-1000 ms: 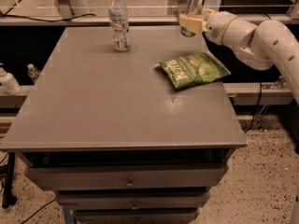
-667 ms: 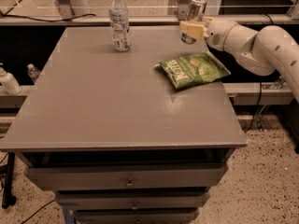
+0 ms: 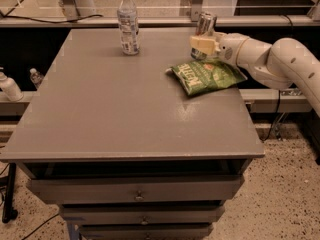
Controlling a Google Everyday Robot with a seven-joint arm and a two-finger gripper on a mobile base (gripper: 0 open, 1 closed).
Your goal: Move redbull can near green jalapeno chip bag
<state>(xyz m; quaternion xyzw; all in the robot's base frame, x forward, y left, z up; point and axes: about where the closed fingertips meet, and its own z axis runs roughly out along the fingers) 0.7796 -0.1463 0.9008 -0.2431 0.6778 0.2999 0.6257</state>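
The redbull can (image 3: 205,24) is a slim silver can held in my gripper at the table's far right, just behind the green jalapeno chip bag (image 3: 207,75). My gripper (image 3: 202,45) reaches in from the right on a white arm and is shut on the can's lower body. The bright-green bag lies flat on the table's right side, directly in front of the gripper. The can's bottom shows just below the fingers.
A clear plastic bottle (image 3: 128,22) with a white cap stands at the table's far middle. The grey table (image 3: 115,114) has drawers under its front edge. A rail runs behind the table. A white bottle (image 3: 8,86) sits on a ledge at left.
The gripper with the can has moved down and slightly toward the bag, coming lower over the table's far right.
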